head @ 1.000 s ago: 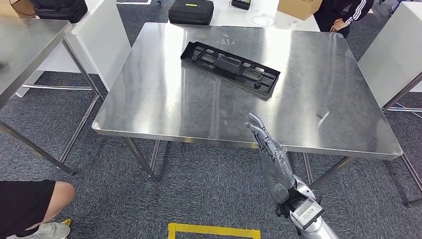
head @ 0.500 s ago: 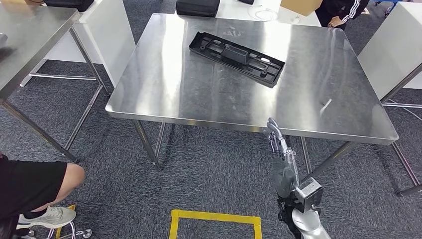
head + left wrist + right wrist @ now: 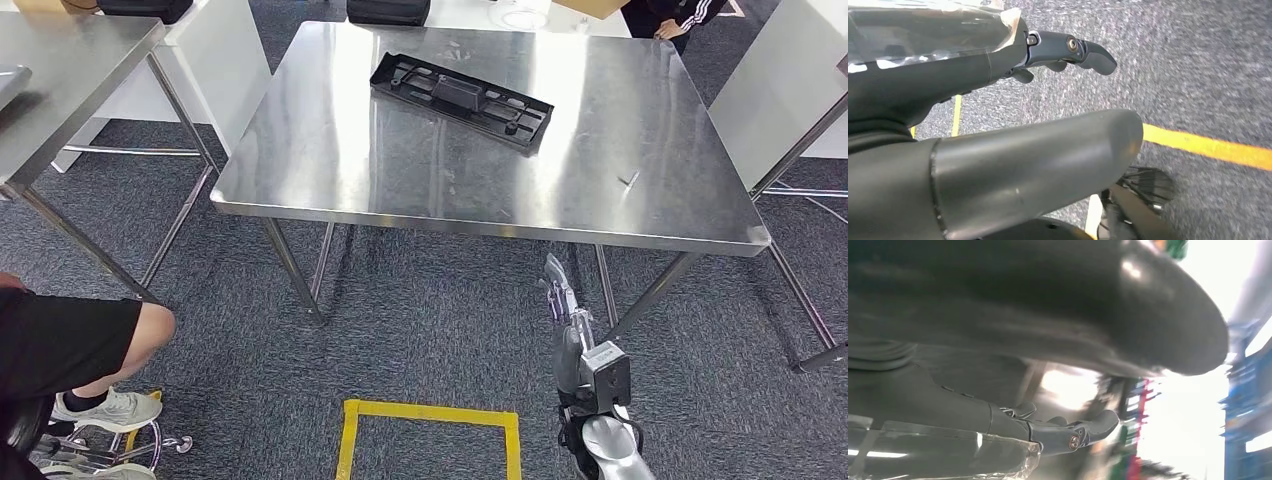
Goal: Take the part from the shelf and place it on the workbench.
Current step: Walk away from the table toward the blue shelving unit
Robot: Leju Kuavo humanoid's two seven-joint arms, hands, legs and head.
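Left hand hangs over speckled grey carpet with yellow floor tape, fingers loose, nothing in it. Right hand has dropped below the workbench edge since a second ago, fingers straight and empty, so I'd say the placing's done. The part, a long flat black moulded plastic tray with ribs, lies on the shiny brushed steel top, well apart from either hand.
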